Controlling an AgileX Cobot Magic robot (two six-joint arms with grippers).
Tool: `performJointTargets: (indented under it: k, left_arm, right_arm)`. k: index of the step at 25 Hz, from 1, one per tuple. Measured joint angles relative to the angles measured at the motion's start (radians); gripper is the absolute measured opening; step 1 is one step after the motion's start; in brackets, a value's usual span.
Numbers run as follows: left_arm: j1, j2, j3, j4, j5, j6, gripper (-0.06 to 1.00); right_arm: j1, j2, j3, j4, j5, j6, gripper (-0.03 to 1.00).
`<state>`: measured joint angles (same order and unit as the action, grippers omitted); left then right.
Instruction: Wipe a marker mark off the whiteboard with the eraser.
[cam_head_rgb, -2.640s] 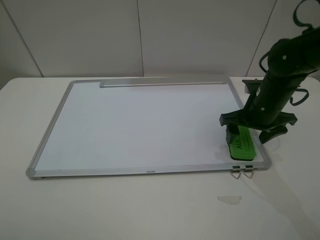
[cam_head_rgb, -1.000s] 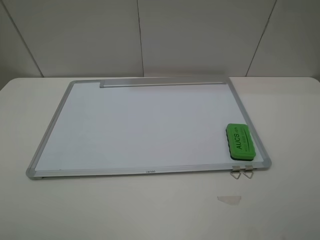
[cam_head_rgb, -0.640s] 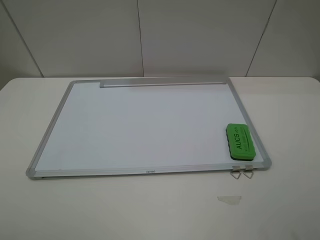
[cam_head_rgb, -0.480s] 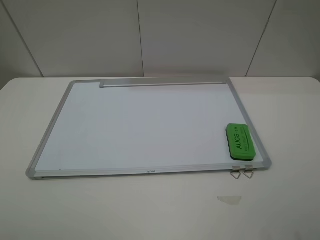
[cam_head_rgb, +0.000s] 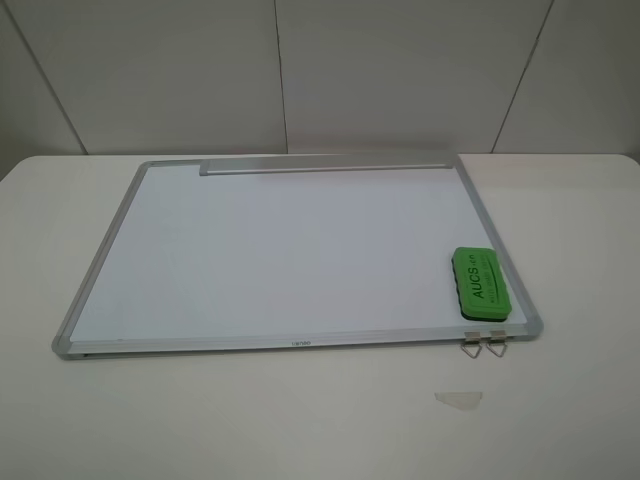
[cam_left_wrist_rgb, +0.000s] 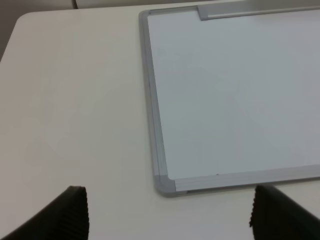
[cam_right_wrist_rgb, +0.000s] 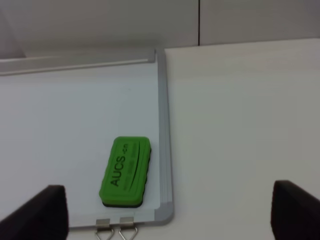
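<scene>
Since nothing is gripping anything right now, this looks to me like the tail end of the job, or a pause between passes. Nearest the camera on the desk (cam_head_rgb: 300, 420) there's a small scrap of something pale (cam_head_rgb: 458, 399), can't tell what it is. Just behind it two little metal clips (cam_head_rgb: 484, 346) hang off the near edge of the whiteboard (cam_head_rgb: 290, 250), and the eraser (cam_head_rgb: 480, 285) lies flat on the board's near right corner, lettering up, right beside the frame. Further back the white surface reads clean to me, no marker mark that I can spot, all the way to the grey tray strip (cam_head_rgb: 325, 165) on the far edge. Both arms are out of the high view. The right claw (cam_right_wrist_rgb: 165, 212) hangs wide apart, holding nothing and well clear of the eraser; the left claw (cam_left_wrist_rgb: 167, 217) is also spread wide and empty near the board's other near corner. If any mark is left, the next move would be dropping the right claw straight over the eraser and closing on its long sides.
</scene>
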<state>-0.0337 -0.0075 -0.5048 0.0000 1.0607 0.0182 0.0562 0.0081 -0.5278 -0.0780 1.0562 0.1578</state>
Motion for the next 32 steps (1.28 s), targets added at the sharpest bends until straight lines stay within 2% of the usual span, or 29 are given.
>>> performJointTargets:
  k: [32]
  left_arm:
    - [0.000, 0.000, 0.000, 0.000, 0.000, 0.000, 0.68]
  right_arm:
    - [0.000, -0.012, 0.000, 0.000, -0.001, 0.000, 0.81]
